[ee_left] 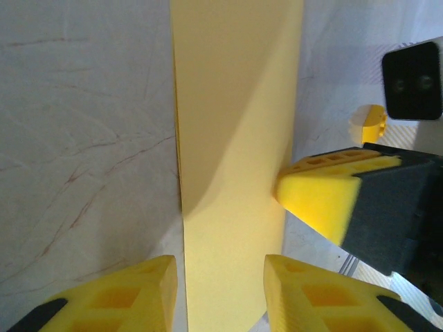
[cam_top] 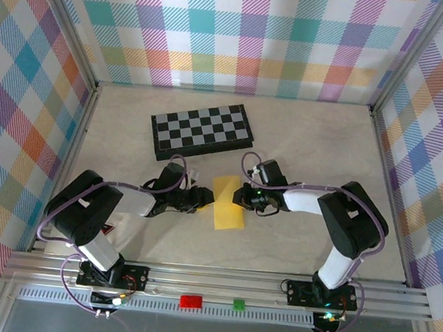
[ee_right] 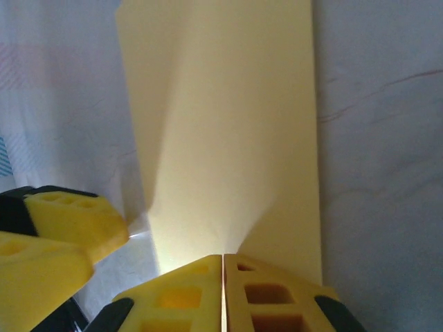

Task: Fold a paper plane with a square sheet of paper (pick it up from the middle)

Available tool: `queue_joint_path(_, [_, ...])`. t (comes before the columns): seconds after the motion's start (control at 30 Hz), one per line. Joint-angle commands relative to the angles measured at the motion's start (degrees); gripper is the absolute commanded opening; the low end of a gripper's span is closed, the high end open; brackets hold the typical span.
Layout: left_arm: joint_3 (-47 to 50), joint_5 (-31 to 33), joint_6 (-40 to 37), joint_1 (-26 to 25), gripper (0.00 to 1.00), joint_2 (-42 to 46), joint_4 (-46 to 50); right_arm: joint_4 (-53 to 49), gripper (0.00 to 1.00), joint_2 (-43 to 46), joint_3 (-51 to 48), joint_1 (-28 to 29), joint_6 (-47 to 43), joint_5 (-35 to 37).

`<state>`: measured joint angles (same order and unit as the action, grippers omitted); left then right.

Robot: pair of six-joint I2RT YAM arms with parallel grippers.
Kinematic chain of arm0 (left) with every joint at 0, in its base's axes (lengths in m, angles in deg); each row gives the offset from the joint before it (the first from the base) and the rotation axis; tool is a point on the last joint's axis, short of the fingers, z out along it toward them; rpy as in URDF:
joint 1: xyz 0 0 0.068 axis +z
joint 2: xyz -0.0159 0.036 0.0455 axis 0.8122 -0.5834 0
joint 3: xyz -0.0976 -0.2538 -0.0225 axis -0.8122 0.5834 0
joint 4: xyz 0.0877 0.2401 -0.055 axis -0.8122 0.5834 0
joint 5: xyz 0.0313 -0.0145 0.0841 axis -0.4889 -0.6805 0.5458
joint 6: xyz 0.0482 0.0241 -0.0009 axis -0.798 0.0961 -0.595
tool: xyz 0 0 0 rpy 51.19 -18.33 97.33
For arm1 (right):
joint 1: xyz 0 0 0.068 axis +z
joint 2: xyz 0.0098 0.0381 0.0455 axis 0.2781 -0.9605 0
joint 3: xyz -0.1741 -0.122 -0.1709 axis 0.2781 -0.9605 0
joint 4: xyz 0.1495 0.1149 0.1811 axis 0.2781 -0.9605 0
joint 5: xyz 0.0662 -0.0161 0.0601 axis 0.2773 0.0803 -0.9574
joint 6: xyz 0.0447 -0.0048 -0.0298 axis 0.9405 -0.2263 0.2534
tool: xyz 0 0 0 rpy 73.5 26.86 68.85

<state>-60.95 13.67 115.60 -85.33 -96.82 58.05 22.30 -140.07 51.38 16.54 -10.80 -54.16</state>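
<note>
The square sheet of paper (cam_top: 228,204) is thin and yellow, and lies on the table as a narrow folded strip between my two grippers. My right gripper (ee_right: 223,287) is shut on the strip's edge, and the paper (ee_right: 221,124) rises in a soft ridge from the pinch. In the top view the right gripper (cam_top: 243,197) touches the strip's right side. My left gripper (cam_top: 204,200) sits at the left side. Its jaws are open, and the left gripper (ee_left: 221,294) has the paper (ee_left: 235,117) lying flat in the gap without being touched. A right finger (ee_left: 322,197) presses the far edge.
A black-and-grey chessboard (cam_top: 201,131) lies behind the paper towards the back wall. A small orange-yellow lump (ee_left: 370,123) shows just beyond the right finger. The left gripper's fingers (ee_right: 66,225) sit close at the left of the right wrist view. Checked walls enclose the table.
</note>
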Motion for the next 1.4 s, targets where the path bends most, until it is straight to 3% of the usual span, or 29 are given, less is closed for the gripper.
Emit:
queue_joint_path(0.0, [-2.42,-0.65,-1.65,-0.77,0.40,-0.12,2.96,4.18,0.12,-1.38,-2.80,-1.11,2.33,-2.25])
queue_joint_path(0.27, [-4.81,-1.42,-2.31,-2.43,0.41,-3.02,4.49,13.31,0.13,-4.16,-7.25,-2.28,6.64,-5.22])
queue_joint_path(0.57, [-5.71,-0.90,-2.16,-3.24,0.40,-5.01,5.28,12.25,0.14,-4.56,-7.29,-2.35,6.50,-4.34])
queue_joint_path(0.67, [-5.58,-1.08,-1.96,-3.56,0.34,-5.35,4.54,12.39,0.15,-4.44,-7.66,-2.35,6.70,-3.99])
queue_joint_path(0.87, [-5.45,0.43,-2.18,-3.78,0.30,-3.69,5.37,11.45,0.15,-2.91,-7.90,-2.37,6.70,-3.21])
queue_joint_path(1.03, [-5.70,5.21,-3.77,-3.78,0.30,0.36,10.77,9.11,0.15,-0.86,-7.41,-2.37,6.04,-2.35])
queue_joint_path(1.37, [-5.54,6.39,-3.88,-3.78,0.41,2.22,13.13,11.92,0.18,1.73,-7.82,-2.34,6.97,-4.09])
